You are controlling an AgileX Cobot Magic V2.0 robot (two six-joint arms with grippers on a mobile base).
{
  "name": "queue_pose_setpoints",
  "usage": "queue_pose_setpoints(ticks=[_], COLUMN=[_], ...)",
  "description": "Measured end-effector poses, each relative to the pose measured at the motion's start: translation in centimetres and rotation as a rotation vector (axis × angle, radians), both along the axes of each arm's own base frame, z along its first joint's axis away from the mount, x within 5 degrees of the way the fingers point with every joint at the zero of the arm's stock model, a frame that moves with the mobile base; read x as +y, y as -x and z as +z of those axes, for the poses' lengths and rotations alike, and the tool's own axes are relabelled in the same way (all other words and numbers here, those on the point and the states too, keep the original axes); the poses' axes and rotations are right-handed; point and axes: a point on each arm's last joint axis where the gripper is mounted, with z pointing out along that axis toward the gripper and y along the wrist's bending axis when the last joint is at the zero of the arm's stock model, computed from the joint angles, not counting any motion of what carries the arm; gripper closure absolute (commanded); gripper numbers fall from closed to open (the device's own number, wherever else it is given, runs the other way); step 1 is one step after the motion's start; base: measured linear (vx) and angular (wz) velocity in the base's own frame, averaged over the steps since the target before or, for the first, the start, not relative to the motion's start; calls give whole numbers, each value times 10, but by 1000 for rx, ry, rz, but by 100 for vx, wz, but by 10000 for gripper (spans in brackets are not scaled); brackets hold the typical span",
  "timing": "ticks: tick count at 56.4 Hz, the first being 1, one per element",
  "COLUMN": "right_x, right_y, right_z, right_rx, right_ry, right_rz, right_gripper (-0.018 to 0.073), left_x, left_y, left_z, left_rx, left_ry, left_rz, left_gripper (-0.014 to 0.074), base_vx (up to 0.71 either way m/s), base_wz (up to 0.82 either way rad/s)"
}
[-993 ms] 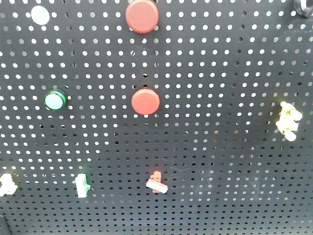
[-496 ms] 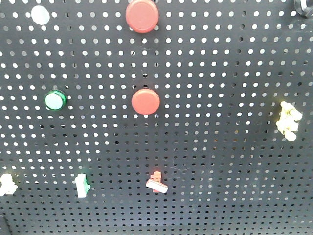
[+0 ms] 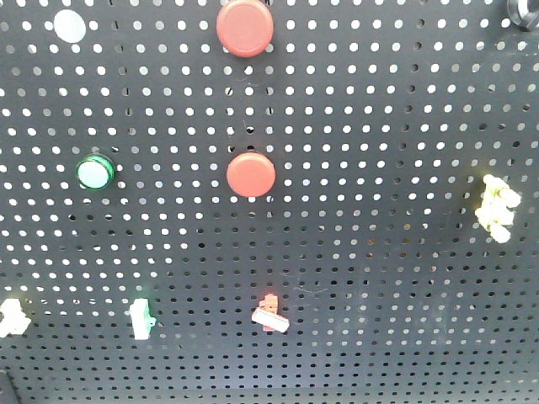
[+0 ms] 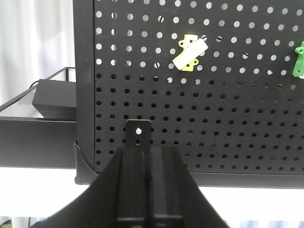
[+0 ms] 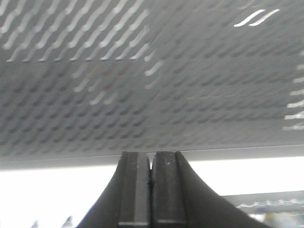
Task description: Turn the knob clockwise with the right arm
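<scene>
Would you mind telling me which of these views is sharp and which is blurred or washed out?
Front view: sharp, evenly lit pegboard. Left wrist view: sharp, with bright backlight through the holes. Right wrist view: the pegboard is heavily motion-smeared, with a blown-out white band below; only the right end effector is crisp.

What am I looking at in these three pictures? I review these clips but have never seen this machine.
It is a two-armed robot facing an upright black pegboard with controls mounted on it. The front view shows mostly the board: two red round buttons, a green one, a white one, and small yellow, red, green and pale switch-like parts. Only a dark bit of an arm appears there, at the lower left corner.

The other two pictures come from cameras on the wrists. The left pincer sits low before the board's bottom edge, jaws together, holding nothing. The right pincer is also closed and empty; its view of the board is blurred, so I cannot tell which control it faces.
</scene>
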Motion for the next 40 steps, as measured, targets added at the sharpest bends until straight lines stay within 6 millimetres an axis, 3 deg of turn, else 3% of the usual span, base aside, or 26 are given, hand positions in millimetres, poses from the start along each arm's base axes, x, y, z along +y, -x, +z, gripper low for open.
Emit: queue_pose_setpoints(ticks=[40], right_x=[-1], right_y=[1], right_z=[-3], right_rx=[33], right_ry=[-3], right_rz=[-11], right_gripper=[571], left_x=[0], left_y=[0], left_z=[0], left_rx=[0], left_ry=[0], left_rz=[0], left_gripper=[603], base_vx=[0], base_wz=[0])
